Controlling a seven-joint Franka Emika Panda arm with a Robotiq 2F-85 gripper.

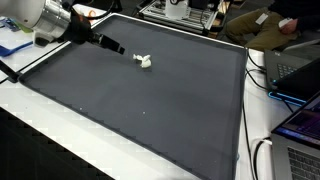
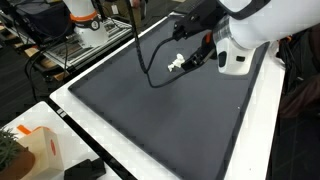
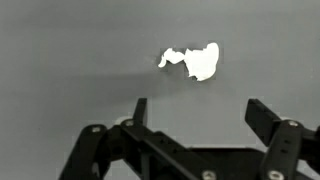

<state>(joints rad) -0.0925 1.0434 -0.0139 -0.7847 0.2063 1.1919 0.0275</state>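
Gripper state: the gripper [image 3: 197, 108] is seen released, with its two dark fingers [image 3: 140, 112] spread wide and nothing held between them.
Gripper position: the gripper [image 1: 115, 46] is held low over the far left part of the mat in an exterior view, at the end of a white arm [image 1: 45, 18] that reaches in from the far left corner.
Nearest thing: a small white object [image 3: 195, 62] of irregular, crumpled shape is found just beyond the fingertips in the wrist view, roughly in line with the gap between them and not touched by either.
Object's place: the small white object [image 1: 145, 62] is laid flat on the mat, in its far left part and just to the right of the gripper; what it is made of cannot be told.
Same object, opposite side: it is shown [image 2: 177, 64] near the mat's far edge, close beside the gripper [image 2: 197, 54].
Mat: a dark grey mat [image 1: 150, 120] is spread over most of the table.
Table: a white table [image 1: 40, 125] is left showing as a border around the mat.
Cable: a black cable [image 2: 150, 72] is looped over the mat beside the object.
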